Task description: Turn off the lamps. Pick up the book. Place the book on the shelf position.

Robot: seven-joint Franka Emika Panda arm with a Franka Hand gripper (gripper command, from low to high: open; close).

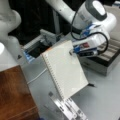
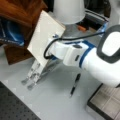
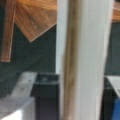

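The book (image 1: pixel 65 71), a white spiral-bound notebook, hangs tilted above the table with its wire coil along the left edge. My gripper (image 1: pixel 72 51) is shut on its upper right edge. In a front view the book (image 2: pixel 43 35) is held clear of the reddish-brown shelf position (image 2: pixel 21 11), with my gripper (image 2: pixel 51 47) clamped on its right side. The shelf position (image 1: pixel 13 96) also fills the bottom left in a front view. In the wrist view the book's edge (image 3: pixel 85 60) stands upright between the fingers, with the wood (image 3: pixel 35 20) behind. The lamps are out of view.
A metal rack (image 1: pixel 68 108) lies on the table under the book (image 2: pixel 33 75). A black pen (image 2: pixel 75 85) lies to its right. An open grey case (image 1: pixel 37 46) stands at the back, a striped box (image 1: pixel 110 56) at the right, a white body (image 2: pixel 68 10) behind.
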